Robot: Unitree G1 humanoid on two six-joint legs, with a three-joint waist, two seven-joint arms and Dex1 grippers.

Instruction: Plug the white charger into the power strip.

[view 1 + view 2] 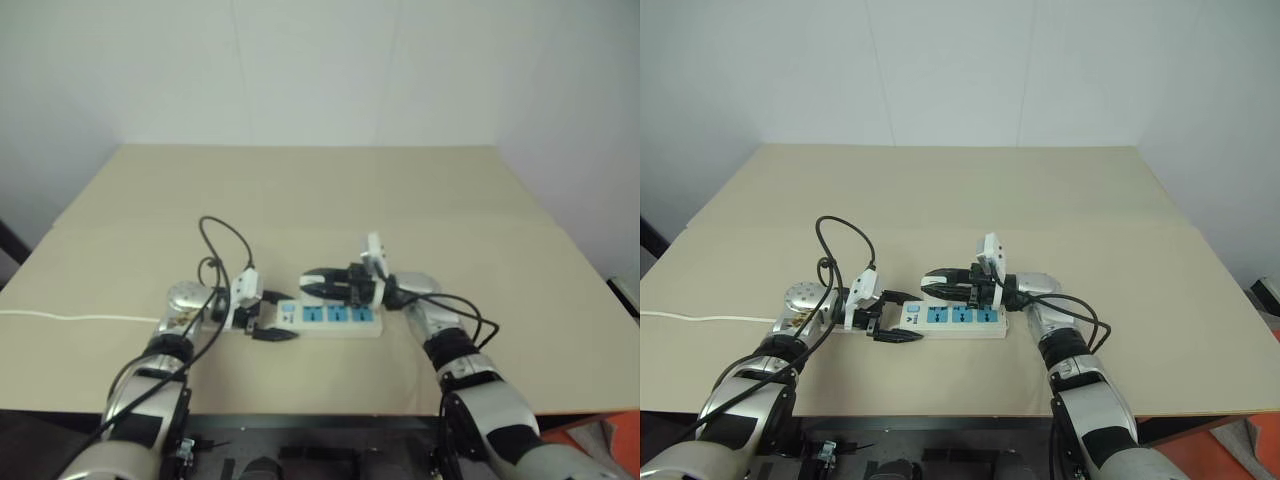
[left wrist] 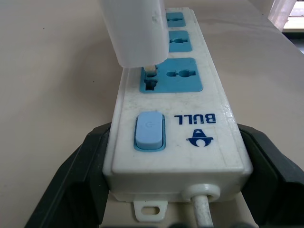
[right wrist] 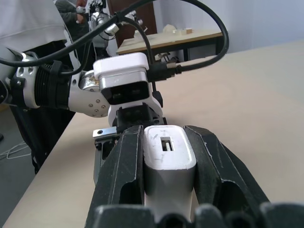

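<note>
The power strip [image 1: 345,318] lies flat on the table, a white bar with three blue socket panels. My left gripper [image 1: 272,317] is shut on its switch end, with black fingers [image 2: 76,175] against both long sides beside the blue switch [image 2: 149,130]. My right gripper [image 1: 312,284] reaches in from the right and is shut on the white charger [image 3: 167,161]. In the left wrist view the charger [image 2: 137,33] stands over the socket panel [image 2: 171,76] nearest the switch. A metal prong meets the two-pin slots there, and a small gap remains under the charger body.
The strip's thin white cord [image 1: 70,318] trails left across the tan table [image 1: 300,190] toward its left edge. Black cables loop above both wrists. The table's front edge runs under my arms. An orange object [image 1: 600,430] sits below the table at the right.
</note>
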